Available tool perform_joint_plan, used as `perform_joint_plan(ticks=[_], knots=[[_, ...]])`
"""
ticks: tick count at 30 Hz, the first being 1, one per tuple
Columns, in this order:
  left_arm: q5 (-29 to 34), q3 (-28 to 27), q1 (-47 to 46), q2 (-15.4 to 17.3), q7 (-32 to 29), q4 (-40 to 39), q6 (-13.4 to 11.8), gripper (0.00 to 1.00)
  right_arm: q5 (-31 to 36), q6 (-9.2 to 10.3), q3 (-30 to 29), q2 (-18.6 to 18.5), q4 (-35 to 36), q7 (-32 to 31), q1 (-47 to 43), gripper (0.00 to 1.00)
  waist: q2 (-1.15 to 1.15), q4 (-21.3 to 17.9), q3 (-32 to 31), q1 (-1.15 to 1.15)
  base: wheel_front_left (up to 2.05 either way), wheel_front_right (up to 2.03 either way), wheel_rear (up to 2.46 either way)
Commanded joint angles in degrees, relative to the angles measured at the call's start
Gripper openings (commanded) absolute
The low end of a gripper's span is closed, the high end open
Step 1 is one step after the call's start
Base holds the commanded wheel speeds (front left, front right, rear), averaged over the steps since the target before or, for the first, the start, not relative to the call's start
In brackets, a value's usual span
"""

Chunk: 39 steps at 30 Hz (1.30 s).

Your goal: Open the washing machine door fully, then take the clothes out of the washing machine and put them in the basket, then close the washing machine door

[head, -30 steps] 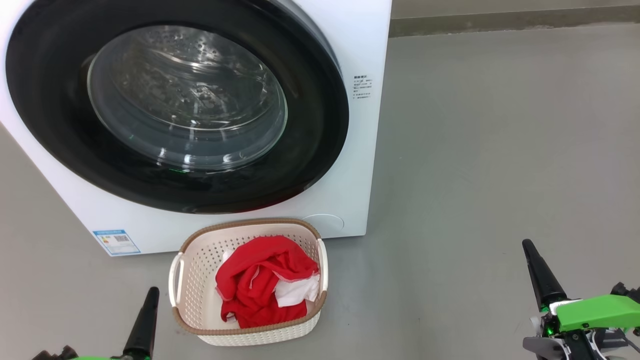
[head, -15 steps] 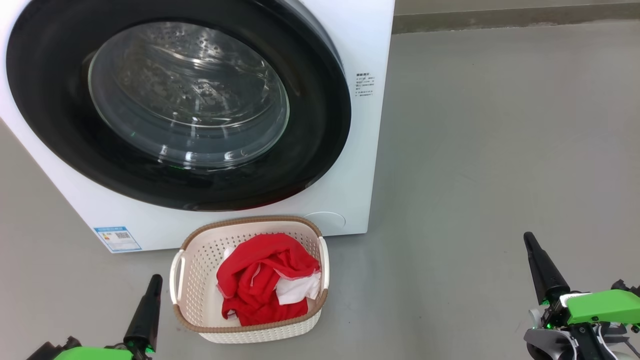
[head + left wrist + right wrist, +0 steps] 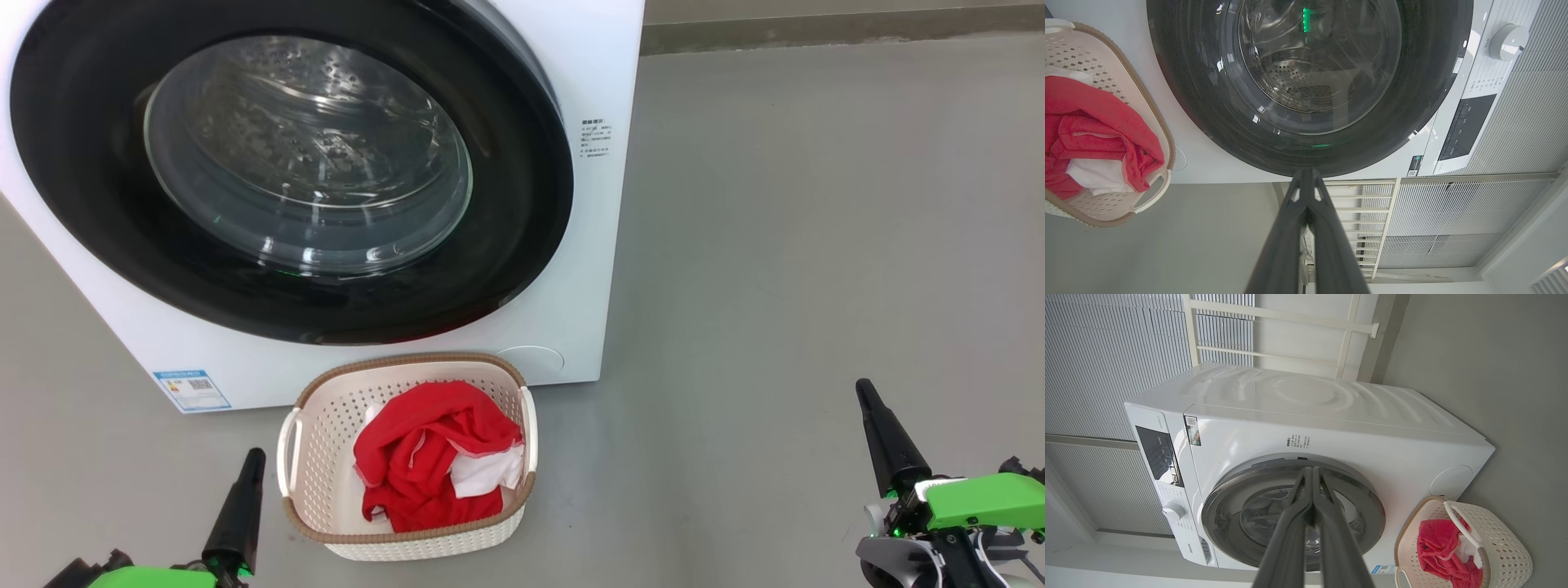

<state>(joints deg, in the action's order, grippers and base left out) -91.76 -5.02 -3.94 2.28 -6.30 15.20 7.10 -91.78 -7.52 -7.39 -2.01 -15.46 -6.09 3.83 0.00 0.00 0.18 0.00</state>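
The white washing machine (image 3: 588, 73) (image 3: 1331, 416) stands on the floor with its black-rimmed glass door (image 3: 294, 171) (image 3: 1306, 81) (image 3: 1294, 514) shut flat against the front. Just before it sits the cream basket (image 3: 314, 457) (image 3: 1106, 73) (image 3: 1506, 547), holding the red and white clothes (image 3: 429, 457) (image 3: 1090, 126) (image 3: 1439, 547). My left gripper (image 3: 255, 457) (image 3: 1306, 173) is shut and empty, low at the basket's left side. Far to the right over bare floor, my right gripper (image 3: 863, 390) (image 3: 1311, 470) is shut too, with nothing in it.
Grey floor (image 3: 816, 245) stretches to the right of the machine. A ribbed pale wall and a white railing (image 3: 1274, 335) stand behind the machine. A control panel and knob (image 3: 1508, 38) sit on the machine's top front.
Between one second and half a second ago the whole picture shifted slightly, so the camera moved. Since then nothing has visibly changed.
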Motion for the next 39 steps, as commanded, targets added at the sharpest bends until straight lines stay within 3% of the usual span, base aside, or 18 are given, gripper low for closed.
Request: perform_joint_plan(ticks=[1,39], knots=[[-0.39,-1.52,-2.25,0.6,-0.2,-1.16,0.39,0.0,-0.38,0.03,0.86,-0.91,1.44,-0.4,2.35,0.0,0.0,0.0,0.0,0.0,0.0,0.0,0.0],[-0.4,-1.51,-2.25,0.6,-0.19,-1.16,0.39,0.0,-0.36,0.03,0.83,-0.89,1.44,-0.42,2.35,0.0,0.0,0.0,0.0,0.0,0.0,0.0,0.0]])
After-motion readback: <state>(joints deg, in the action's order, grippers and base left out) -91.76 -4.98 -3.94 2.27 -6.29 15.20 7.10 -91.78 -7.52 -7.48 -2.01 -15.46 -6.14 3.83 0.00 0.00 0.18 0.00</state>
